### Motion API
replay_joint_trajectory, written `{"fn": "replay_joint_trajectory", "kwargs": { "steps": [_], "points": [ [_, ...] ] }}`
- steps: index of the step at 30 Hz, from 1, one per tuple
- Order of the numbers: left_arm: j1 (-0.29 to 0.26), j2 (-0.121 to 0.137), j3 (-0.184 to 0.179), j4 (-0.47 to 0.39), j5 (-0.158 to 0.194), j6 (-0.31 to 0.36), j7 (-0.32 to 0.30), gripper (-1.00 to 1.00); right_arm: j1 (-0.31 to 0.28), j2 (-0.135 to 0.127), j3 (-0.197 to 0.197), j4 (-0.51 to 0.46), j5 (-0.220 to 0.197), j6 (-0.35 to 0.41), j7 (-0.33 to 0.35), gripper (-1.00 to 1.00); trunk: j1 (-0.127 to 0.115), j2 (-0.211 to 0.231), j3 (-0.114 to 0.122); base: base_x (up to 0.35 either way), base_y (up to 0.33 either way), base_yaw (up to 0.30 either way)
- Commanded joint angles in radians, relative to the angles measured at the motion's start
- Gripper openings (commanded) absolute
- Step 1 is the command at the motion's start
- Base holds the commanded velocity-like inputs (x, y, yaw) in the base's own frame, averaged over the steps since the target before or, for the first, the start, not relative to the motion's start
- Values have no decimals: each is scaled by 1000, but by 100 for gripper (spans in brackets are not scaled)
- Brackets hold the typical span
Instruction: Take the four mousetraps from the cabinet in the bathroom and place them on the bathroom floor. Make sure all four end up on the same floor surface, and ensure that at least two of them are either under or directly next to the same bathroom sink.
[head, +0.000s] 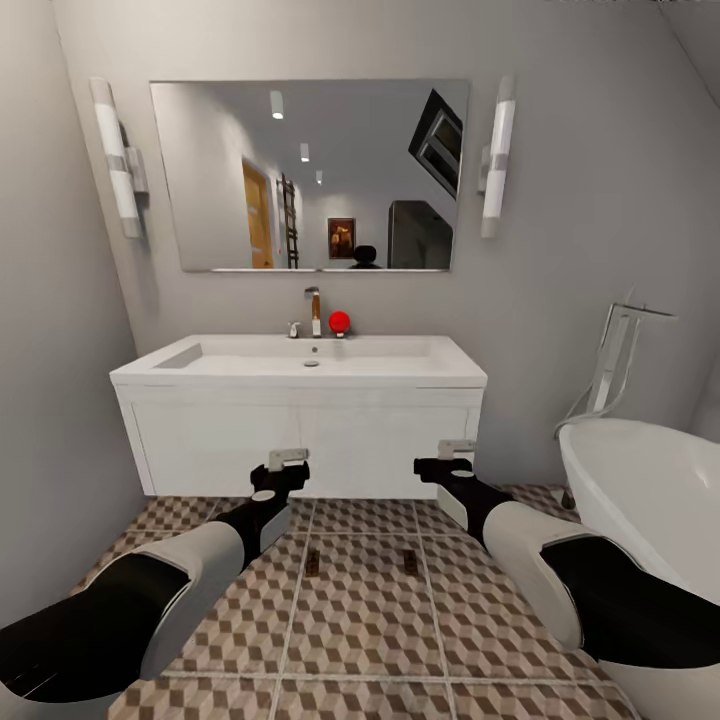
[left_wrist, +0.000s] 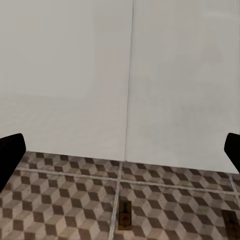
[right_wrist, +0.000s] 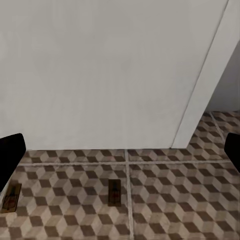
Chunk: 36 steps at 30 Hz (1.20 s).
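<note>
Nearest the head camera, at the bottom of the frame: two black-and-white forearms reaching forward over the bathroom floor (head: 360, 620), cube-patterned tiles with pale grout. Left gripper (head: 288, 459) left of centre, right gripper (head: 456, 449) right of centre, both level with the lower front of the white vanity (head: 300, 440). In each wrist view, dark fingertips at opposite frame edges: jaws spread wide, holding nothing. Two mousetraps on the tiles between the arms, just in front of the vanity: left mousetrap (head: 313, 562), right mousetrap (head: 409, 562), apart from each other. Above, a white rectangular sink (head: 310, 357) with chrome faucet (head: 314, 312) and a red ball (head: 339, 321) beside it. Higher up, a wall mirror (head: 310, 175). White bathtub (head: 650, 490) at the right edge.
</note>
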<state>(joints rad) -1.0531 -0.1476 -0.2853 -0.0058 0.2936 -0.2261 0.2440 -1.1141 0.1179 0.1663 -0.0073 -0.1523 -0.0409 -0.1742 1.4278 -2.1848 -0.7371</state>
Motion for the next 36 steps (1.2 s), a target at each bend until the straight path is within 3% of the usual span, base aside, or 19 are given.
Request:
{"fn": "replay_joint_trajectory", "kwargs": {
  "steps": [1, 10, 17, 23, 36],
  "points": [
    [0, 3, -8, 1, 8, -3, 2, 100, 5, 0, 9, 1, -10, -4, -3, 100, -4, 7, 2, 0, 0, 0],
    [3, 30, -7, 2, 9, -4, -2, 100, 60, -3, 9, 1, -10, -6, -2, 100, -39, 70, 30, 0, 0, 0],
    [14, 45, -6, 3, 9, -4, -3, 100, 94, -28, 9, 1, -10, -1, -1, 100, -65, 119, 52, 0, 0, 0],
    [55, 61, -6, 3, 8, -4, -4, 100, 161, -54, 9, 1, -10, 0, 3, 100, -88, 161, 71, 0, 0, 0],
    [144, 71, -6, 3, 9, -3, -10, 100, 302, -77, 9, 1, -10, -2, 1, 100, -138, 252, 112, 0, 0, 0]
  ]
}}
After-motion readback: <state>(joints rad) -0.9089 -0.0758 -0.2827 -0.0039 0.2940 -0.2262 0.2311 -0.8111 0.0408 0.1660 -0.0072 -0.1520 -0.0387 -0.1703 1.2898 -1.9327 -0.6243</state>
